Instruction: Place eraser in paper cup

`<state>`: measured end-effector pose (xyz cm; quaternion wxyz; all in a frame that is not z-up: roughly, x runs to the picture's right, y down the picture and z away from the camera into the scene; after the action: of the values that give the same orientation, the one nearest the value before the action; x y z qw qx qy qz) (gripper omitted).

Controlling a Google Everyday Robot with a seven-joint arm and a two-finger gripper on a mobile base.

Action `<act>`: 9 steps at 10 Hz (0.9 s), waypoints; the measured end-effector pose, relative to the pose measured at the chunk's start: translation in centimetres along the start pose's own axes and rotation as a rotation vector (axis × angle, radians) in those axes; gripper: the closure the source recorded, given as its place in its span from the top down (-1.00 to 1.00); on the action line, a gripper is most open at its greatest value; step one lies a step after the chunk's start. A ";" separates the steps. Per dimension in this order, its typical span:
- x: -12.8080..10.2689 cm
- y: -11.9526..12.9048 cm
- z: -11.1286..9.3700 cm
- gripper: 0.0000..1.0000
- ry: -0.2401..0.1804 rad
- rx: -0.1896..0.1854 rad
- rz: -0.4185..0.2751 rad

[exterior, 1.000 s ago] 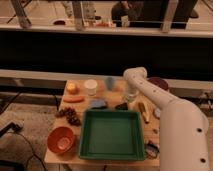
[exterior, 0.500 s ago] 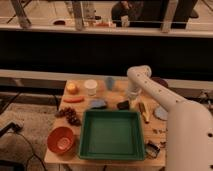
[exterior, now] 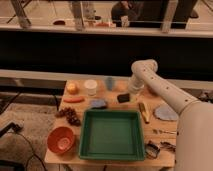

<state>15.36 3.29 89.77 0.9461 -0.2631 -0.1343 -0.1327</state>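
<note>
The eraser (exterior: 123, 98), a small dark block, is up off the wooden table (exterior: 55, 155) right of the blue-grey cloth (exterior: 98, 103). A white paper cup (exterior: 90, 87) stands upright at the back left. A second, blue cup (exterior: 109, 83) stands to its right. My gripper (exterior: 133, 92) hangs from the white arm just right of the eraser and slightly behind it, low over the table. It holds the eraser.
A green bin (exterior: 111, 135) fills the front middle. An orange bowl (exterior: 61, 139), grapes (exterior: 69, 115), a carrot (exterior: 73, 99) and a round fruit (exterior: 72, 88) are on the left. A banana (exterior: 144, 112), a grey plate (exterior: 165, 112) and metal pieces (exterior: 153, 148) are on the right.
The arm and gripper have risen. The eraser has risen with them.
</note>
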 end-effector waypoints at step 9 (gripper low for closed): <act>-3.9 -0.8 -4.2 -1.00 -0.016 0.107 -0.023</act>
<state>12.28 1.03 85.41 0.9561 -0.2118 -0.1519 -0.1342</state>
